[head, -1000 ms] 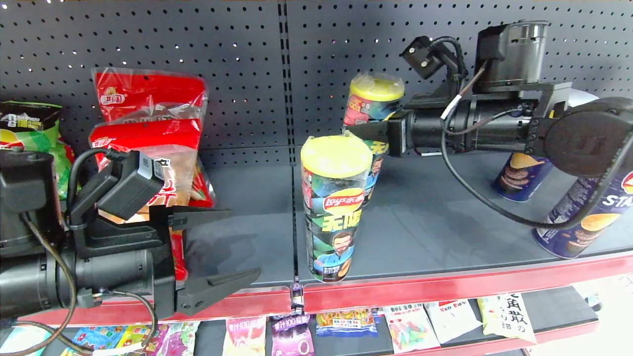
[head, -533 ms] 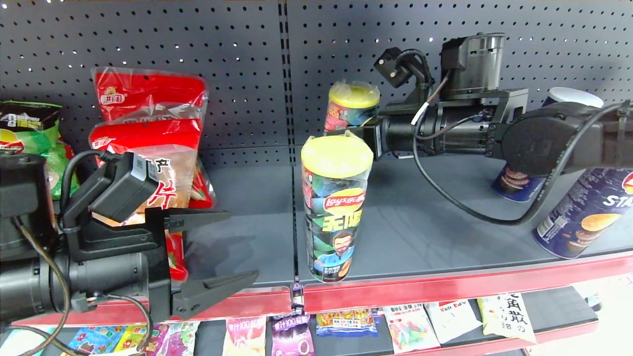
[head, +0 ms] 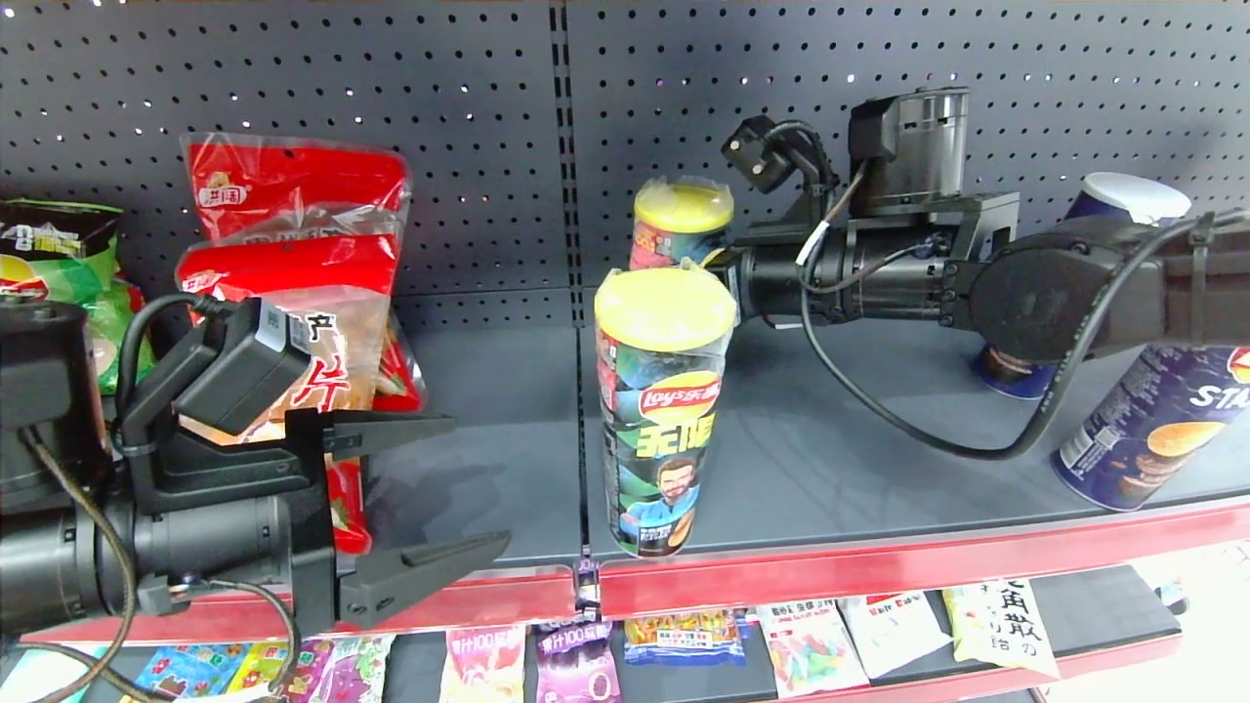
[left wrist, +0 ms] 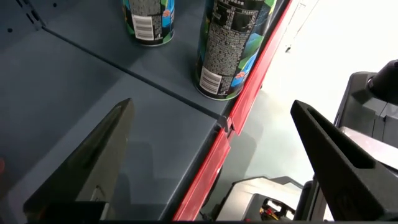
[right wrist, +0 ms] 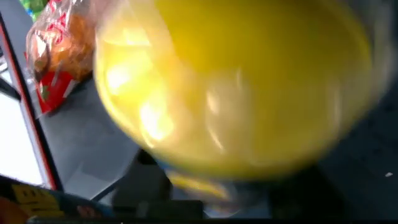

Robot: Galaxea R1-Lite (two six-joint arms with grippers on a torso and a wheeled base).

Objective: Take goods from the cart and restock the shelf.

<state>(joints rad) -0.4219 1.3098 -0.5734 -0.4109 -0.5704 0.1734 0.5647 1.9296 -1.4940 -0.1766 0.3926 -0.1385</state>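
As right claw (head: 725, 264) grips it, yellow-lidded can (head: 682, 223), just behind front can (head: 664, 410)

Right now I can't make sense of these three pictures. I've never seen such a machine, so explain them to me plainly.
It is a robot with two arms, restocking a shop shelf. One picture comes from a camera on its head; the other two come from cameras on its wrists. Each arm ends in a two-fingered tool. The left tool is open and empty, near the shelf's front edge. The right tool grips a yellow-lidded can behind a matching front can; its wrist camera sees that yellow lid close up. Red snack bags stand on the left, blue cans on the right.
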